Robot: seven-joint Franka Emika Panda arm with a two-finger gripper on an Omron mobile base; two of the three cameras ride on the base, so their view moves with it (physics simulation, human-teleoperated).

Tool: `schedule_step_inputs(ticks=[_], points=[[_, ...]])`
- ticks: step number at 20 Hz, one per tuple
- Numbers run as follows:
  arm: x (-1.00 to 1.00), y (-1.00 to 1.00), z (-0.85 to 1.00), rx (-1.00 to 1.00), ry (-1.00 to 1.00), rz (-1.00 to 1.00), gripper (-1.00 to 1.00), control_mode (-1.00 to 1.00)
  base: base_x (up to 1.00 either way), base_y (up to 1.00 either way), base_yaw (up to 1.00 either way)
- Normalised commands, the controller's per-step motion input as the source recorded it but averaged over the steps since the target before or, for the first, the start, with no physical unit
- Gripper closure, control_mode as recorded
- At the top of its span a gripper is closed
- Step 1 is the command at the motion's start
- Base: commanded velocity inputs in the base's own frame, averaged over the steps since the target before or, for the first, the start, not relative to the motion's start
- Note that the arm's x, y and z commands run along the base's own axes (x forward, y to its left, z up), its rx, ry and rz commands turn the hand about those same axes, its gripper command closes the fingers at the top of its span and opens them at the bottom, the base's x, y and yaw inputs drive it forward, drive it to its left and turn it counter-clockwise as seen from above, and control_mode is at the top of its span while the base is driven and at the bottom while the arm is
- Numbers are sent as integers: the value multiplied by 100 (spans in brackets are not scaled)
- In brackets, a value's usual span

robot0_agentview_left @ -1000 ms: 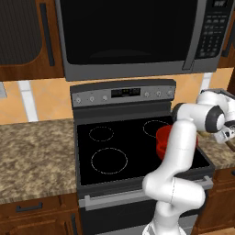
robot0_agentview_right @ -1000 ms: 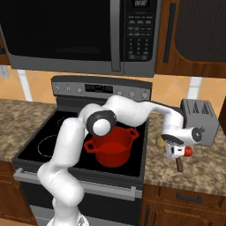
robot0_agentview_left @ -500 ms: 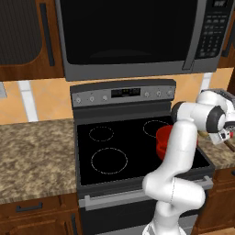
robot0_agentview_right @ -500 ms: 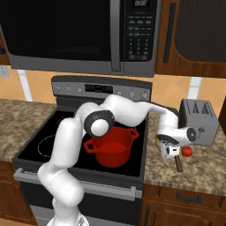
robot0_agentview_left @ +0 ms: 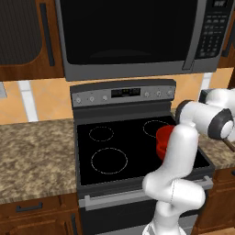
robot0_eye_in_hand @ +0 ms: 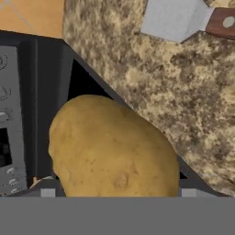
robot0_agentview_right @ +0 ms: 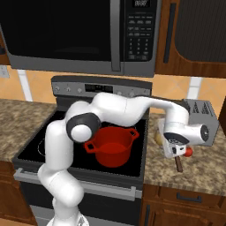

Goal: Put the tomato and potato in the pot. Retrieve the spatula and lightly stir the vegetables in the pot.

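The arm reaches out to the right of the stove, and the hand [robot0_agentview_right: 176, 149] hangs low over the granite table [robot0_agentview_right: 198, 174], just beside the stove's right edge; a tan edge of the potato [robot0_agentview_right: 158, 138] peeks out on the pot side of the wrist; in the hand view the potato [robot0_eye_in_hand: 112, 147] sits large and close at the base of the frame, right where the fingertips would rise, so I judge that the hand is closing around it or already pinching it; the fingers themselves are hidden behind the lump, so I cannot tell whether they are spread or pressed together, nor whether the potato rests on the table or is lifted.

The pot [robot0_agentview_right: 111, 145] stands on the stove's front right burner, near the hand and with its mouth uncovered, a short carry for whatever is picked up here; from this angle I cannot see whether anything lies inside it.

The tomato [robot0_agentview_right: 188, 151] shows as a small red ball just beside the hand, on the far side from the pot.

The spatula [robot0_eye_in_hand: 183, 19] lies flat on the table beyond the potato, blade toward the stove and brown handle trailing away; it is apart from the potato and looks untouched, fitting for a tool wanted only at the stirring step.
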Motion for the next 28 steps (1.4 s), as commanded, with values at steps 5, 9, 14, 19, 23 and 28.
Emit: schedule_step_inputs(ticks=[5, 9, 14, 19, 23, 28], points=[[-93, 100, 85, -27, 6, 14, 100, -100, 0, 0, 0], [-45, 100, 8, -35, 15, 16, 100, -100, 0, 0, 0], [25, 100, -2, -27, 0, 2, 100, -100, 0, 0, 0], [46, 93, -34, -21, 7, -2, 100, -100, 0, 0, 0], [53, 49, -69, -17, 6, -8, 100, -100, 0, 0, 0], [44, 3, -25, -4, 0, -6, -100, -100, 0, 0, 0]])
